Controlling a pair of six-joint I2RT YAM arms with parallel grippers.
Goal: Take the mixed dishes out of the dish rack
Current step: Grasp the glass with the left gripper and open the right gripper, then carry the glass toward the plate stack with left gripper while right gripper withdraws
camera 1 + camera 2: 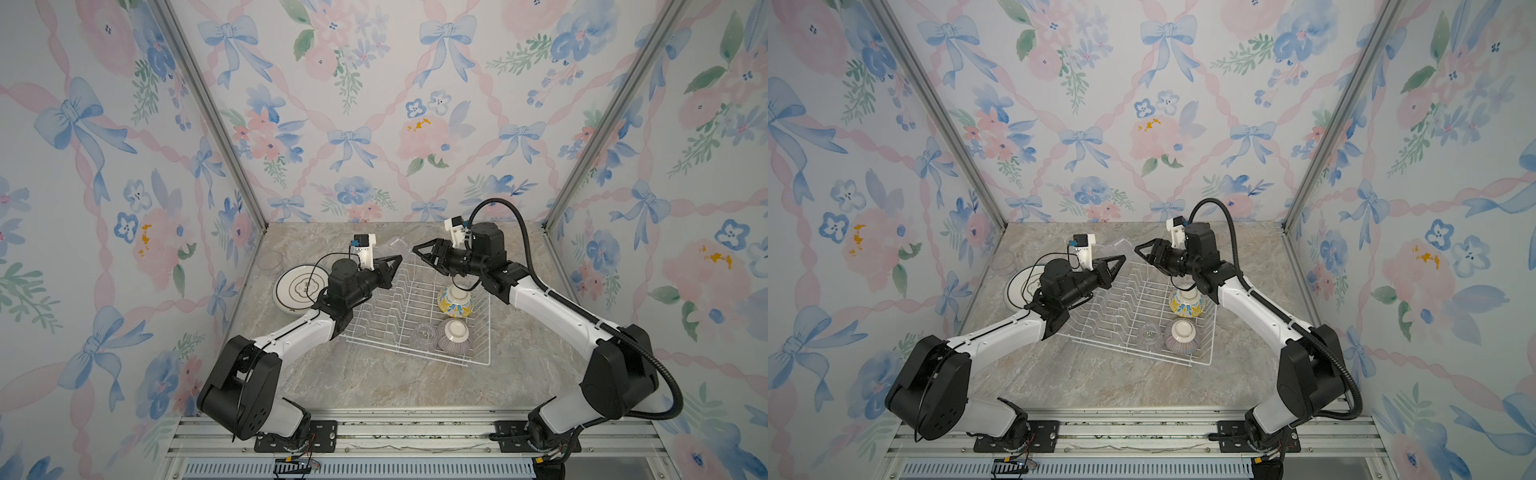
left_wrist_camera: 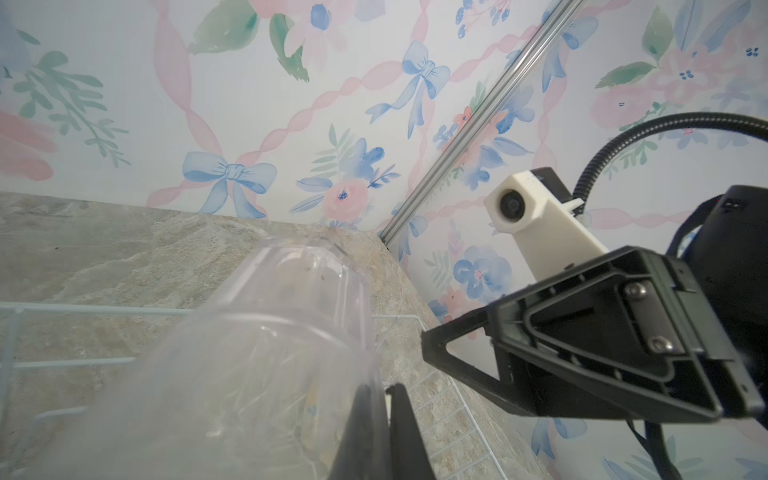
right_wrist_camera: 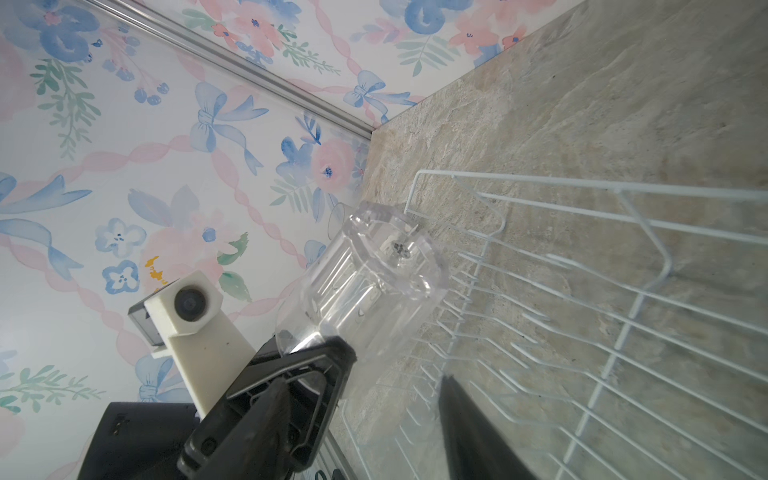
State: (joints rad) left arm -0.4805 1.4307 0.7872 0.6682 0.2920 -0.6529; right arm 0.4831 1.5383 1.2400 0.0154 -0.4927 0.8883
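The white wire dish rack [image 1: 386,316] [image 1: 1117,320] [image 3: 582,266] lies mid-table. My left gripper [image 1: 397,258] [image 1: 1121,258] [image 2: 380,390] hovers over its far edge, shut on the rim of a clear glass [image 1: 388,246] [image 1: 1115,245] [image 2: 266,353] [image 3: 374,282] held tilted. My right gripper [image 1: 417,254] [image 1: 1138,248] [image 3: 365,380] faces it close by, open, with nothing between its fingers. In the rack sit a yellow-blue floral bowl [image 1: 455,301] [image 1: 1187,302], a grey-striped bowl [image 1: 453,336] [image 1: 1181,336] and another clear glass [image 1: 424,334] [image 1: 1149,336], all upside down.
A white plate with a dark rim [image 1: 295,293] [image 1: 1019,286] lies on the stone table left of the rack, partly hidden by the left arm. A clear glass [image 1: 269,259] [image 1: 1003,259] stands behind it near the left wall. Walls enclose three sides.
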